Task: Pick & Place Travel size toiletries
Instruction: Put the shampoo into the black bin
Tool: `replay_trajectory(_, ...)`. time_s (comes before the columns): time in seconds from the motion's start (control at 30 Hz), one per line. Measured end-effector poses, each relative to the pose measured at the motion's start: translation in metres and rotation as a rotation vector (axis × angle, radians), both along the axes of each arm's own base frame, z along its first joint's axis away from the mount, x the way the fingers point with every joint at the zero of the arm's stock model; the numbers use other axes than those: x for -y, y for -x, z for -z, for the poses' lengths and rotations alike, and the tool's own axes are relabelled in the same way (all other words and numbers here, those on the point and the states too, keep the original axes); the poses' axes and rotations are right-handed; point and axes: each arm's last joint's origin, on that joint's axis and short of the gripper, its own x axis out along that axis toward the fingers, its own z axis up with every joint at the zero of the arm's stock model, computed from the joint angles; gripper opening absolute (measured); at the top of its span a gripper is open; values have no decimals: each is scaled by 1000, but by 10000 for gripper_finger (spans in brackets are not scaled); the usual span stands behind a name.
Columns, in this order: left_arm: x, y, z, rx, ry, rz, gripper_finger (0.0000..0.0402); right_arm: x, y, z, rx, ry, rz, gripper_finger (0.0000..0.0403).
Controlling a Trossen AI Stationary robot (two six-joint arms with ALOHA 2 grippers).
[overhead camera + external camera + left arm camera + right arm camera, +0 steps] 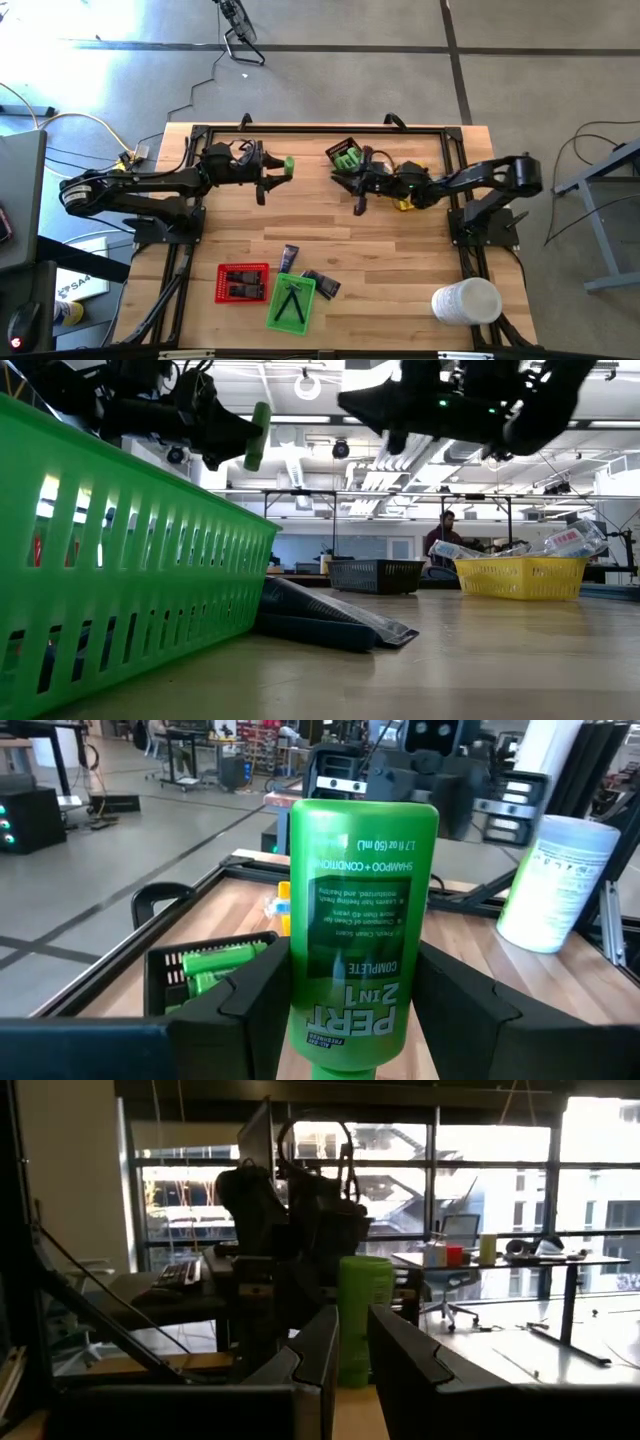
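Observation:
A bright green little bottle labelled as shampoo is lifted above the table's far left part, with my left gripper shut on it. In the low view the bottle stands nearly upright in the air. My right gripper hovers right of it, near the black tray that holds more green bottles. Its fingers are shut with nothing between them and point at the held bottle. Dark flat packets lie on the table near the front. My left gripper pinches the bottle's two sides between its two fingers, on the half near the cap. The fingers come level from the table's left. The bottle stands roughly upright with its cap end down and its flat end up, clear of the table.
A red tray and a green tray sit near the front edge, and a big white cylinder stands at the front right. A yellow tray lies under my right arm. A person sits in the room behind.

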Motion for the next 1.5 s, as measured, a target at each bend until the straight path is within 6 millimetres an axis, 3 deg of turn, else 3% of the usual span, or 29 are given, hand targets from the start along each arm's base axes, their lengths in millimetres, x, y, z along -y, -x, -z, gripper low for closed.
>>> replay_trajectory(0.27, 1, 0, 0, -7, -26, 31, 180, -1, -56, -2, -104, -11, -30, 50)
replay_trajectory(0.43, 2, 0, 1, -16, -54, 83, 180, 1, -74, -12, -167, -21, -27, 50)
replay_trajectory(0.63, 3, 0, 3, -32, -69, 98, 180, 2, -80, -17, -220, -28, -32, 71)
replay_trajectory(0.97, 3, 0, 3, -37, -91, 100, 180, 3, -80, -18, -215, -59, -13, 245)
replay_trajectory(1.1, 3, 0, 3, -36, -91, 117, 180, 2, -80, -17, -215, -66, -28, 293)
replay_trajectory(1.23, 3, 0, 3, -35, -91, 120, 180, 2, -80, -18, -210, -63, -36, 312)
replay_trajectory(1.5, 3, 0, 2, -29, -93, 121, 180, 3, -90, -9, -202, -61, -38, 314)
